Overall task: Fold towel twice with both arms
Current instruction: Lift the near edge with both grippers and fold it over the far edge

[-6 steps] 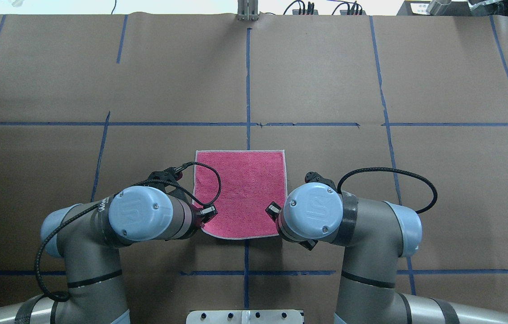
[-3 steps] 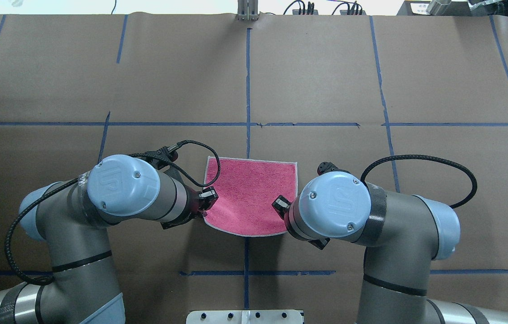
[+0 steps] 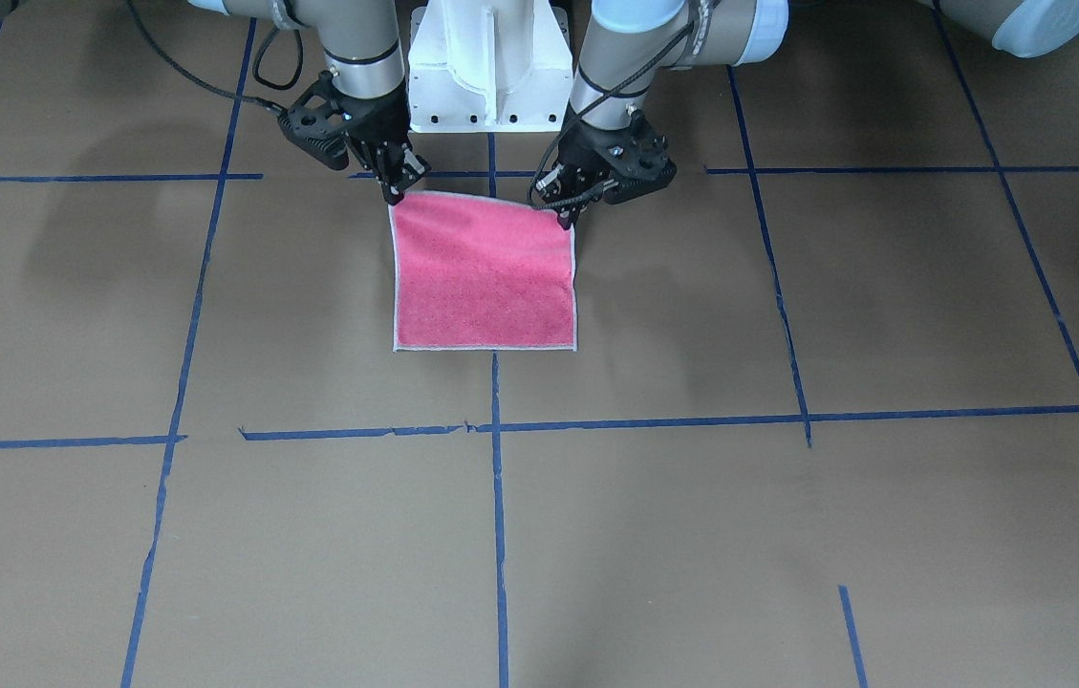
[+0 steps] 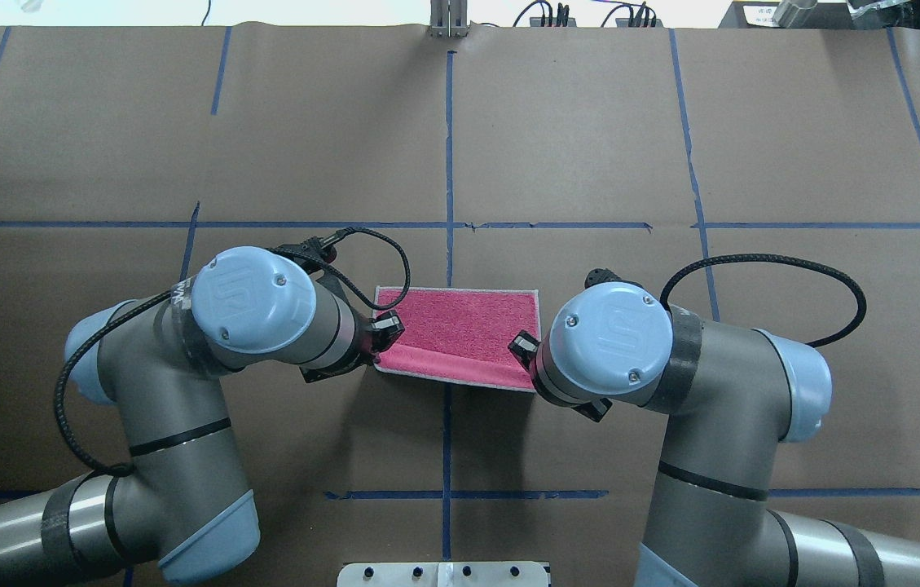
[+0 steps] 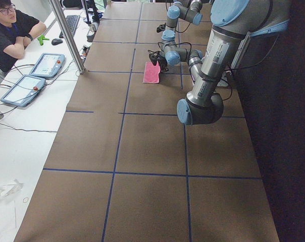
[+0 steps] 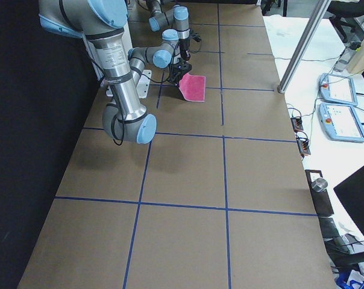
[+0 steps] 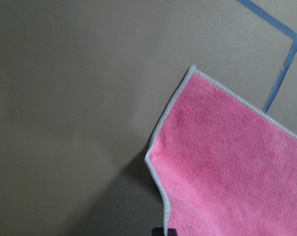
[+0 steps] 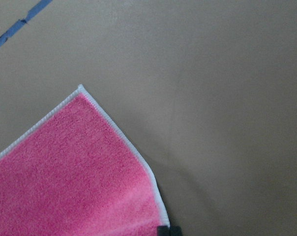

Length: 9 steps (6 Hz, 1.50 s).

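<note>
The towel point(image 3: 486, 277) shows its pink-red face with a pale stitched edge. Its far edge lies on the brown paper; its edge nearest the robot is lifted. My left gripper point(image 3: 565, 220) is shut on one lifted corner, and my right gripper point(image 3: 395, 196) on the other. From overhead the towel point(image 4: 460, 326) looks like a short strip between the left gripper point(image 4: 378, 352) and the right gripper point(image 4: 529, 367). The left wrist view shows the towel point(image 7: 227, 167) hanging down from the fingers. The right wrist view shows it too point(image 8: 74, 172).
The white base pedestal point(image 3: 486, 67) stands behind the towel. Blue tape lines point(image 4: 449, 163) cross the brown paper. A metal pole point(image 5: 66, 35), tablets point(image 5: 46, 63) and a seated operator point(image 5: 11, 30) are beyond the table's far side.
Both grippers have moved forward, away from the robot, carrying the towel's near edge up and over. From overhead the towel has shrunk from a square to a short strip.
</note>
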Available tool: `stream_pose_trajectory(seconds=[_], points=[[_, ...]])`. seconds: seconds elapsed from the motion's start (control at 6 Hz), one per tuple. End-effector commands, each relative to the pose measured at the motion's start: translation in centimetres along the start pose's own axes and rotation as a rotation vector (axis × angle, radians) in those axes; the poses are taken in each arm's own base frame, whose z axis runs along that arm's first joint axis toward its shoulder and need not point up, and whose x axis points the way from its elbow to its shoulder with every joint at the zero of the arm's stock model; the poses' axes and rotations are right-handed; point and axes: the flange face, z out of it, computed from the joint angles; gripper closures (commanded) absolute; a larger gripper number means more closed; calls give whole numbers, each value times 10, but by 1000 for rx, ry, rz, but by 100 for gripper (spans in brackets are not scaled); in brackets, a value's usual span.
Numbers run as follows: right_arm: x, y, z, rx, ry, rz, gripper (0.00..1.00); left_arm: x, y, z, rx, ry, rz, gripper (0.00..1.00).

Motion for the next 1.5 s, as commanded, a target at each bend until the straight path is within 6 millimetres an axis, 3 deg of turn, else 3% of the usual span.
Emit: stream_pose_trajectory(seconds=[0.0,0.17,0.33,0.5,0.67,0.83,1.0,1.17,1.33], points=[[-16,-28,20,36,3,5,100,14,-21,23,28,-33,13,100],[-22,-35,31,40,-5,11,100,25,-25,28,35,-37,13,100],[-55,-38,37,49,-22,24,100,29,-31,35,41,-51,18,100],[-67,-49,50,59,0,34,99,35,-35,36,47,-50,15,100],[-69,-62,49,58,7,3,86,42,-42,44,57,-65,6,86],[-72,-70,64,69,38,-26,10,51,-71,50,84,-64,28,29],[-93,-88,67,92,47,-16,0,60,-114,47,125,-79,72,16],[-103,-104,62,82,51,-57,0,62,-136,36,139,-76,111,4],[-104,-128,47,-16,63,-97,0,62,-129,35,82,-73,134,0]])
